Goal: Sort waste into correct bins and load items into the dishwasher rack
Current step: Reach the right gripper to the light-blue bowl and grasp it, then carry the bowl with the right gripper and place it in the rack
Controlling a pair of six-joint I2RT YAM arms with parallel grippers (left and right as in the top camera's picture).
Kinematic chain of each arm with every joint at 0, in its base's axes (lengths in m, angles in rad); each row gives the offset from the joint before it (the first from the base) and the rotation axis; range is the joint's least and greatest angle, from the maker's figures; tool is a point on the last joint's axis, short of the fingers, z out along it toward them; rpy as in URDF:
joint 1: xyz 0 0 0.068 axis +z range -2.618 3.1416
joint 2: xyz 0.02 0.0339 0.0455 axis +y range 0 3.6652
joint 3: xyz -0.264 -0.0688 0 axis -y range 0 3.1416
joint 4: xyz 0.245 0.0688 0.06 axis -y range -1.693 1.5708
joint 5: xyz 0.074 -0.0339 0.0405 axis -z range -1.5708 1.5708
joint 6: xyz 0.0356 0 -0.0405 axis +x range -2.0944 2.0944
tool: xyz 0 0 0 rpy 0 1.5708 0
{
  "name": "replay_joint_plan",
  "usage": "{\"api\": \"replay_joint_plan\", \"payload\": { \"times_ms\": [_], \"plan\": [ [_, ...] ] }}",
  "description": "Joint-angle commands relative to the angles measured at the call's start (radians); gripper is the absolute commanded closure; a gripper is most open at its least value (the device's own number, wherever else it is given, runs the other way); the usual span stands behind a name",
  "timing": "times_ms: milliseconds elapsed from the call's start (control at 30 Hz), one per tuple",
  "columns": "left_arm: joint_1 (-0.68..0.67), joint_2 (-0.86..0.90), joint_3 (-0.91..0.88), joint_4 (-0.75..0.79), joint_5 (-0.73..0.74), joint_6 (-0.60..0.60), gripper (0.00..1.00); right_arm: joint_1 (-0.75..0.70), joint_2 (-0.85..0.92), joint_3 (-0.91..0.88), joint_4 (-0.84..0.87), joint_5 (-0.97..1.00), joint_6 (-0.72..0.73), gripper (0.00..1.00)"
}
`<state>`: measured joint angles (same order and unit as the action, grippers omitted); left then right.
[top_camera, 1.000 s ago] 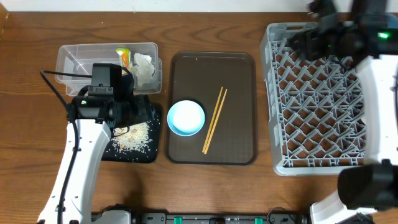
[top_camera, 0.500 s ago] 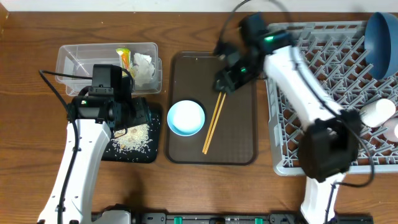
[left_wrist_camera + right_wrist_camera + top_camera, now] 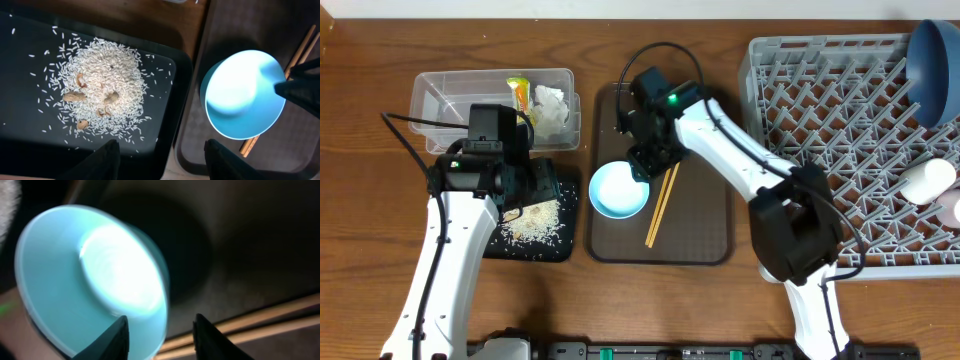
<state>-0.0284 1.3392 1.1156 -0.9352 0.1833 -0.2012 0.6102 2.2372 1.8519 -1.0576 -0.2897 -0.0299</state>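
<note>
The small light blue bowl sits on the brown tray, with the wooden chopsticks lying to its right. My right gripper is open at the bowl's right rim; in the right wrist view its fingers straddle the rim of the bowl, with the chopsticks beside it. My left gripper is open and empty above the black tray with rice scraps. The clear tub holds the yellow-green wrapper and white tissue.
The grey dishwasher rack fills the right side. It holds the dark blue bowl at its far right corner, a pale cup and a pink cup at the right edge. The left wrist view shows the rice and the bowl.
My right arm has swung from the rack leftward over the brown tray and come down at the light blue bowl's rim. The left arm has not moved.
</note>
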Motion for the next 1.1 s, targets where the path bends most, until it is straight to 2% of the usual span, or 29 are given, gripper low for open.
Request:
{"api": "replay_joint_plan", "payload": {
  "times_ms": [0,133,300,500,633,833,1067],
  "plan": [
    [-0.001,-0.006,0.008,-0.003,-0.013,0.014,0.43,0.023,0.039,-0.002,0.011,0.08,0.095,0.68],
    [-0.001,-0.006,0.008,-0.003,-0.013,0.014,0.43,0.025,0.062,-0.002,0.019,0.084,0.112,0.76],
    [-0.001,-0.006,0.008,-0.003,-0.013,0.014,0.43,0.025,0.071,-0.002,0.019,0.084,0.111,0.99],
    [-0.001,-0.005,0.008,-0.003,-0.013,0.014,0.42,-0.016,0.019,0.018,0.018,0.089,0.104,0.99],
    [-0.001,-0.006,0.008,-0.003,-0.013,0.014,0.43,-0.083,-0.077,0.025,0.017,0.155,0.103,0.99],
    [-0.001,-0.006,0.008,-0.003,-0.013,0.014,0.42,-0.208,-0.232,0.025,0.058,0.4,0.103,0.99],
    [-0.001,-0.006,0.008,-0.002,-0.013,0.014,0.42,-0.323,-0.288,0.024,0.194,0.97,0.103,0.99]
  ]
}}
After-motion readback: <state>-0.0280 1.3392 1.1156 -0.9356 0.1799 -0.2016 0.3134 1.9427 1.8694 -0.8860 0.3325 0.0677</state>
